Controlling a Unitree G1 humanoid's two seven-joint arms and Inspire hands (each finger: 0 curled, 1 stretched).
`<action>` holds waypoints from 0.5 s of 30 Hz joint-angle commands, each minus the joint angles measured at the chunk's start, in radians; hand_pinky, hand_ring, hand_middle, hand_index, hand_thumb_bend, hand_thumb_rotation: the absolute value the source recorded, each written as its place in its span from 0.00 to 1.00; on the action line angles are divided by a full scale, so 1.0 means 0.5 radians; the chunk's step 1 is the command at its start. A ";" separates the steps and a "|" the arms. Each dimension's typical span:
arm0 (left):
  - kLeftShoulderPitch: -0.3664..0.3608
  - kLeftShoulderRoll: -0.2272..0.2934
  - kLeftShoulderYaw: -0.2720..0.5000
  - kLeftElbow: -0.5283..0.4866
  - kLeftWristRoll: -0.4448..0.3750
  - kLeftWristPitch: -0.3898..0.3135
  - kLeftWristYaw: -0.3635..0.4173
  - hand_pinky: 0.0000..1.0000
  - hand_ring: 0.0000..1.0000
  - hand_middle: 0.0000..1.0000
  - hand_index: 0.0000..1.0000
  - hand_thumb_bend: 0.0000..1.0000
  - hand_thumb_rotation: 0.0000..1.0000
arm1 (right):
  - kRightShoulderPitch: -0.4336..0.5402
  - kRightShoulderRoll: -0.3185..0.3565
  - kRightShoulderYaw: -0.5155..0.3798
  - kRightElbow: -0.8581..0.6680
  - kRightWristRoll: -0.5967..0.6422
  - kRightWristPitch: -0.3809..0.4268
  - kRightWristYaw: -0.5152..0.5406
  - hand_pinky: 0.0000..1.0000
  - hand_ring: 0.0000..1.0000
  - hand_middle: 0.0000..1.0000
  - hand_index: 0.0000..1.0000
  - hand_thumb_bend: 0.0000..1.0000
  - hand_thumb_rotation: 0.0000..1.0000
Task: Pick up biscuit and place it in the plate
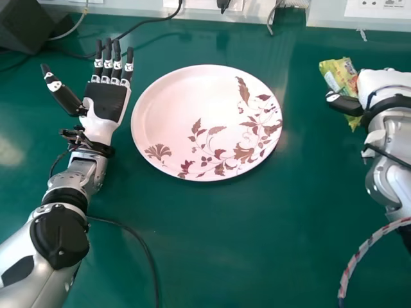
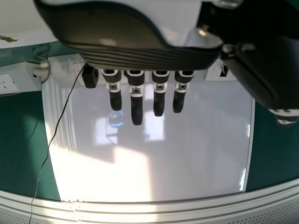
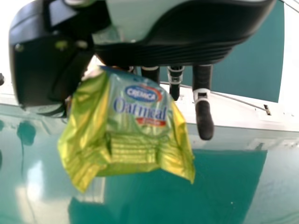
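My right hand is at the right side of the head view, right of the plate, with its thumb pressed against the biscuit packet. In the right wrist view the yellow-green biscuit packet is pinched between the thumb and fingers of my right hand. The round white plate with brown leaf patterns lies on the table between both hands. Left of the plate, my left hand is palm up with straight fingers; the left wrist view has this left hand too.
The green table lies under everything. A black cable runs beside the left forearm. Another cable crosses behind the left hand towards a dark box in the far left corner. Wall sockets line the far edge.
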 commanded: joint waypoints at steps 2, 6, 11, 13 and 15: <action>-0.022 0.020 0.030 0.009 -0.029 -0.005 0.006 0.95 0.86 0.95 0.96 1.00 0.42 | -0.030 -0.036 -0.018 -0.037 -0.056 0.002 0.026 0.16 0.24 0.47 0.45 0.52 0.00; -0.024 0.025 0.033 0.012 -0.027 -0.002 0.015 0.94 0.86 0.95 0.96 1.00 0.42 | -0.030 -0.035 -0.031 -0.055 -0.076 -0.005 0.036 0.13 0.22 0.47 0.45 0.52 0.00; -0.021 0.026 0.014 0.010 -0.005 -0.024 -0.030 0.93 0.86 0.95 0.97 1.00 0.42 | -0.034 -0.034 -0.053 -0.092 -0.102 -0.001 0.070 0.13 0.22 0.47 0.47 0.52 0.00; -0.021 0.027 0.011 0.011 0.002 -0.035 -0.029 0.93 0.86 0.95 0.97 1.00 0.42 | -0.037 -0.037 -0.057 -0.105 -0.110 -0.002 0.086 0.13 0.23 0.47 0.47 0.52 0.00; -0.022 0.025 0.008 0.011 0.007 -0.047 -0.023 0.93 0.87 0.95 0.97 1.00 0.43 | -0.035 -0.036 -0.063 -0.127 -0.118 0.002 0.098 0.14 0.23 0.47 0.46 0.52 0.00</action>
